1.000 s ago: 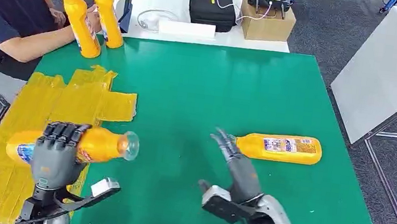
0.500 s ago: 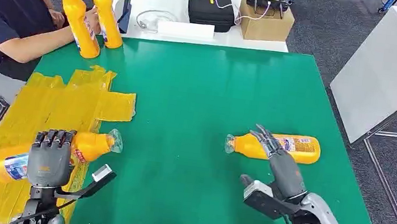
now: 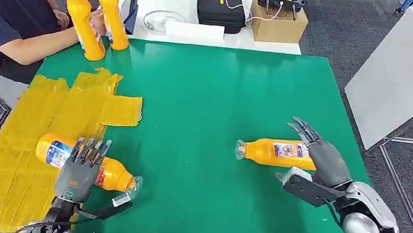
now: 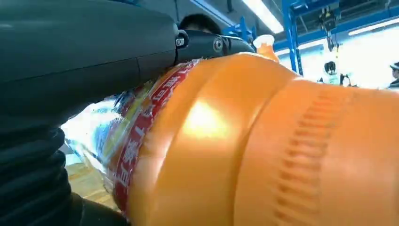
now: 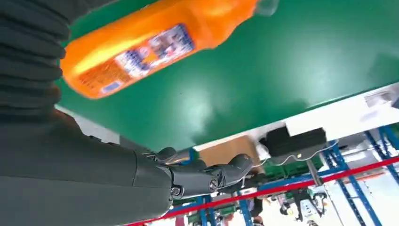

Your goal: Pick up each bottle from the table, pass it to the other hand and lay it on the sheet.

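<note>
Bottles are in two places near the robot. One (image 3: 88, 163) lies across the near edge of the yellow sheet (image 3: 25, 124), its capped neck sticking out over the green bench (image 3: 213, 93). The left robot hand (image 3: 80, 169) sits on top of it with fingers draped over the body; the left wrist view has the orange body pressed right against the palm, but the fingers are open, so I judge it is being let go. The second bottle (image 3: 277, 152) lies on its side on the bench, well apart from the sheet. The right robot hand (image 3: 324, 157) is at its base end with fingers spread and nothing in it, hovering well above the bottle and not touching it.

Risks from here:
- The first bottle is round and only partly on the sheet. Let go carelessly, it could roll off toward the bare bench, since nothing blocks it.
- The right robot hand is at the bottle's end, not over its middle. Coming down and closing there could push the bottle away or tip it out of the grip when lifted.
- The body looks smooth and glossy, so a loose hold could slip during the hand-to-hand pass.

A person (image 3: 4, 2) at the far corner holds two upright bottles (image 3: 95, 13).
</note>
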Robot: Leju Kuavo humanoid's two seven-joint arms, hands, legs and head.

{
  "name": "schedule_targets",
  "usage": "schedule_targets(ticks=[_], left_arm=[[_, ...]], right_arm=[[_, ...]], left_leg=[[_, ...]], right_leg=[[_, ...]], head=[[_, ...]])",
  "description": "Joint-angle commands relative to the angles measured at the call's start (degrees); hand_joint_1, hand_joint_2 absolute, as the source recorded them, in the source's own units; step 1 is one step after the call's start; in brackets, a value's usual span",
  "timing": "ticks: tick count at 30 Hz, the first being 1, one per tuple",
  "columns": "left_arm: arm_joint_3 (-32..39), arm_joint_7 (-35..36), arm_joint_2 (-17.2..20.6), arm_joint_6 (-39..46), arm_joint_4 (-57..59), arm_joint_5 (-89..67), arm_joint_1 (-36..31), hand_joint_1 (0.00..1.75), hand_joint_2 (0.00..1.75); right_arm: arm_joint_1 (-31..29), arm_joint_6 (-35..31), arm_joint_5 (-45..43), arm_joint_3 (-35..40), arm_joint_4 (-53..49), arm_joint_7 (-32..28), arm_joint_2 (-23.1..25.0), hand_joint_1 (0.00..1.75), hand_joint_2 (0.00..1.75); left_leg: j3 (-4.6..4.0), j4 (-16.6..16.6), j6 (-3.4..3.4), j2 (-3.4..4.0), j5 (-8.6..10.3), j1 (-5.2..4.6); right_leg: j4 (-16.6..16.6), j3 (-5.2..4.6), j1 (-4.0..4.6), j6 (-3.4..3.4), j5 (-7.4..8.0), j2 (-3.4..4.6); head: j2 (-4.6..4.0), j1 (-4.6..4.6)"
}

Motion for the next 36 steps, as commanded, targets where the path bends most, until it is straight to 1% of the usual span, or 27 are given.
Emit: schedule_targets(ticks=[1,2,4,5,6,9,10,11,12,13,14,18,19,20,21,26,27,28,30,32,33,34,35,36], left_arm=[[-0.12,-5.45,0.94,-2.88,14.32,1.90,-5.35,0.00,0.00],[-0.21,-6.09,0.98,-3.01,14.96,2.20,-5.76,0.00,0.00],[-0.42,-7.99,0.95,-3.39,15.90,3.72,-6.46,0.00,0.00],[-0.44,-8.96,0.92,-3.98,16.04,4.83,-6.64,0.00,0.00],[-0.60,-10.16,0.99,-4.71,16.12,6.27,-6.87,0.00,0.00],[-1.25,-11.63,1.38,-6.60,16.68,8.48,-7.78,0.00,0.00],[-1.21,-12.02,1.32,-6.99,16.81,9.10,-7.95,0.00,0.00],[-1.52,-12.20,1.41,-7.47,16.96,9.33,-8.21,0.00,0.00],[-1.60,-12.16,1.43,-7.73,17.10,9.32,-8.33,0.00,0.00],[-1.74,-12.16,1.49,-8.59,17.47,9.59,-8.59,0.00,0.00],[-1.82,-12.28,1.55,-9.29,17.87,9.85,-8.88,0.00,0.00],[-2.61,-13.70,2.36,-13.56,19.75,11.68,-10.15,0.00,0.00],[-2.81,-13.82,2.63,-13.97,20.01,11.82,-10.26,0.00,0.00],[-2.99,-13.92,2.96,-14.93,20.61,12.10,-10.59,0.00,0.00],[-3.62,-14.39,3.35,-16.38,21.27,12.73,-10.95,0.00,0.00],[-3.93,-14.79,3.66,-16.17,21.55,13.52,-11.04,0.00,0.00],[-4.09,-15.27,3.74,-16.50,21.70,13.95,-11.11,0.00,0.00],[-4.40,-16.75,3.96,-16.47,21.18,16.68,-11.16,0.00,0.00],[-4.41,-16.75,3.94,-16.50,21.17,16.69,-11.18,0.00,0.00],[-4.41,-16.75,3.94,-16.50,21.17,16.69,-11.18,0.00,0.00],[-4.42,-16.75,3.90,-16.50,21.15,16.69,-11.18,0.00,0.00],[-4.63,-16.68,4.00,-16.63,20.79,16.87,-11.04,0.00,0.00],[-4.74,-17.01,4.03,-16.50,20.51,17.36,-11.03,0.00,0.00],[-4.71,-17.74,3.91,-16.55,20.15,18.33,-11.03,0.00,0.00]], right_arm=[[-10.30,6.93,-2.59,3.97,11.65,2.50,-6.35,0.00,1.75],[-11.49,7.64,-2.80,4.49,13.03,2.48,-6.83,0.00,1.75],[-13.63,9.46,-4.07,5.56,15.12,2.52,-8.45,0.00,1.75],[-14.20,10.16,-4.76,6.09,15.50,2.70,-9.31,0.00,1.75],[-14.87,11.24,-5.71,7.08,15.82,3.31,-10.66,0.00,1.75],[-15.34,12.46,-6.32,8.79,17.85,4.56,-12.11,0.00,1.75],[-15.09,11.99,-5.62,9.16,18.55,4.93,-11.99,0.00,1.75],[-14.75,11.48,-5.20,9.55,19.77,5.07,-11.87,0.00,1.75],[-14.64,11.31,-5.10,9.61,20.17,5.11,-11.79,0.00,1.75],[-14.77,10.88,-4.81,9.86,21.23,5.15,-11.50,0.00,1.75],[-15.19,10.76,-4.83,9.89,22.17,5.00,-11.42,0.00,1.75],[-18.69,10.91,-4.15,11.21,26.99,4.79,-10.23,0.00,1.75],[-19.16,10.93,-4.07,11.44,27.53,4.56,-10.05,0.00,1.75],[-19.61,10.88,-4.01,11.69,28.48,4.39,-9.69,0.00,1.75],[-20.37,10.84,-3.66,12.39,29.94,3.78,-9.15,0.00,1.75],[-20.83,10.54,-3.43,13.07,31.06,3.47,-8.57,0.00,1.75],[-20.91,10.45,-3.27,13.40,31.40,3.36,-8.37,0.00,1.75],[-21.52,8.92,-2.36,15.18,34.23,2.77,-6.33,0.00,1.75],[-21.46,8.91,-2.34,15.24,34.26,2.77,-6.23,0.00,1.75],[-21.46,8.91,-2.34,15.24,34.26,2.77,-6.23,0.00,1.75],[-21.53,8.90,-2.34,15.19,34.29,2.77,-6.33,0.00,1.75],[-21.77,8.56,-2.08,15.34,34.68,2.69,-6.24,0.00,1.75],[-22.12,8.21,-1.66,15.53,35.55,2.53,-5.70,0.00,1.75],[-22.70,7.46,-1.03,15.60,37.25,2.27,-4.48,0.00,1.75]], left_leg=[[0.22,-0.04,0.04,0.15,0.00,-0.03],[0.28,-0.06,0.05,0.21,0.02,-0.05],[0.24,-0.05,0.08,0.06,0.07,-0.04],[0.26,-0.05,0.11,-0.01,0.07,-0.06],[0.30,-0.09,0.14,0.08,0.10,-0.06],[0.42,-0.09,0.22,-0.24,0.20,-0.08],[0.42,-0.12,0.29,-0.28,0.27,-0.09],[0.46,-0.11,0.26,-0.42,0.25,-0.09],[0.51,-0.17,0.25,-0.35,0.29,-0.07],[0.52,-0.13,0.23,-0.50,0.27,-0.09],[0.54,-0.11,0.23,-0.51,0.26,-0.12],[0.52,-0.12,0.23,-0.30,0.24,-0.15],[0.49,-0.08,0.22,-0.42,0.24,-0.15],[0.53,-0.13,0.23,-0.22,0.26,-0.15],[0.53,-0.11,0.22,-0.32,0.25,-0.16],[0.53,-0.13,0.22,-0.25,0.26,-0.14],[0.53,-0.11,0.22,-0.39,0.25,-0.16],[0.57,-0.15,0.22,-0.21,0.26,-0.13],[0.59,-0.19,0.21,-0.16,0.25,-0.10],[0.58,-0.12,0.21,-0.34,0.25,-0.14],[0.57,-0.14,0.22,-0.23,0.24,-0.11],[0.59,-0.13,0.22,-0.31,0.25,-0.11],[0.57,-0.11,0.22,-0.37,0.24,-0.16],[0.58,-0.13,0.22,-0.23,0.24,-0.14]], right_leg=[[-0.03,0.16,-0.01,-0.05,0.04,0.10],[-0.05,0.21,-0.02,-0.07,0.08,0.14],[-0.06,0.30,-0.02,-0.06,0.12,0.00],[-0.03,0.35,-0.03,-0.04,0.09,-0.09],[-0.08,0.38,-0.03,-0.06,0.14,-0.05],[-0.08,0.55,-0.04,-0.04,0.08,-0.39],[-0.13,0.58,-0.04,-0.05,0.12,-0.42],[-0.12,0.66,-0.06,-0.03,0.08,-0.53],[-0.22,0.72,-0.03,-0.06,0.14,-0.47],[-0.15,0.77,-0.05,-0.03,0.08,-0.59],[-0.12,0.77,-0.10,-0.02,0.06,-0.59],[-0.10,0.69,-0.13,-0.04,0.12,-0.40],[-0.06,0.72,-0.14,-0.01,0.08,-0.51],[-0.12,0.68,-0.13,-0.05,0.16,-0.34],[-0.09,0.72,-0.14,-0.03,0.11,-0.42],[-0.13,0.70,-0.12,-0.05,0.16,-0.36],[-0.08,0.74,-0.14,-0.01,0.10,-0.48],[-0.16,0.72,-0.10,-0.05,0.17,-0.32],[-0.20,0.80,-0.08,-0.07,0.18,-0.28],[-0.10,0.77,-0.12,-0.02,0.10,-0.45],[-0.14,0.72,-0.08,-0.05,0.15,-0.35],[-0.13,0.77,-0.09,-0.04,0.11,-0.43],[-0.06,0.72,-0.15,-0.01,0.08,-0.46],[-0.11,0.72,-0.12,-0.04,0.13,-0.34]], head=[[0.00,0.00],[0.00,-0.02],[0.00,0.00],[0.00,0.00],[0.00,-0.04],[0.00,0.00],[0.00,0.00],[0.00,0.00],[0.00,0.00],[0.00,0.00],[0.00,0.00],[0.00,-0.02],[0.00,-0.02],[0.00,-0.02],[0.00,0.00],[0.00,-0.02],[0.00,-0.02],[0.00,0.00],[0.00,-0.02],[0.00,-0.02],[0.00,0.04],[0.00,0.02],[0.00,-0.04],[0.00,0.02]])
